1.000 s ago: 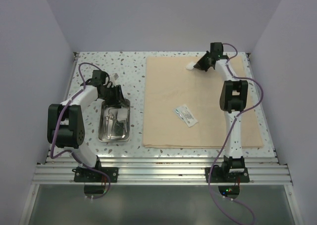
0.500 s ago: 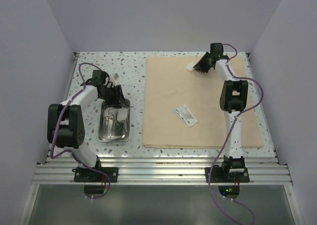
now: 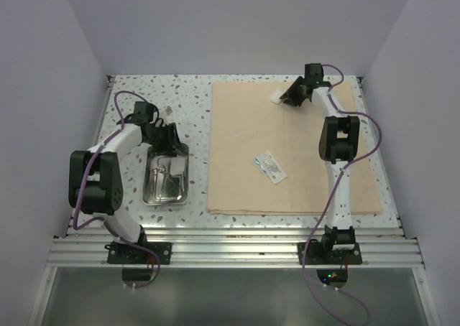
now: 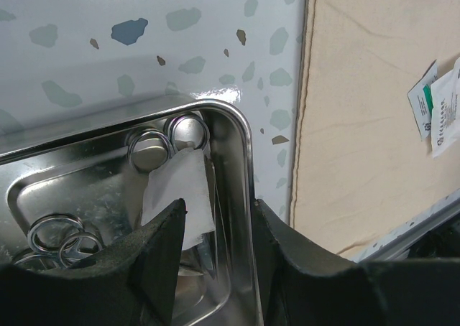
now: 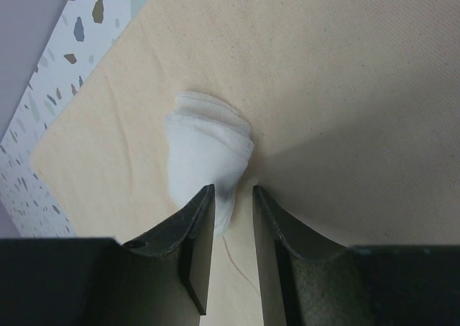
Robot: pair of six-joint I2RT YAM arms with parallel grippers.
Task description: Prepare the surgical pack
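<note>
Speckled table (image 3: 187, 96) bears steel tray (image 4: 241, 161) holding ring-handled instruments (image 4: 56, 238), gauze (image 4: 178, 193).

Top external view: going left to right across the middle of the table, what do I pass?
steel tray → beige cloth → small packet, lying on the cloth → right arm's elbow, over the cloth

A white desk (image 3: 183, 89) with coloured speckles; pale walls (image 3: 237, 24) at 9, 12 and 3 o'clock; a metal rail (image 3: 230, 252) at 6 o'clock.
</note>
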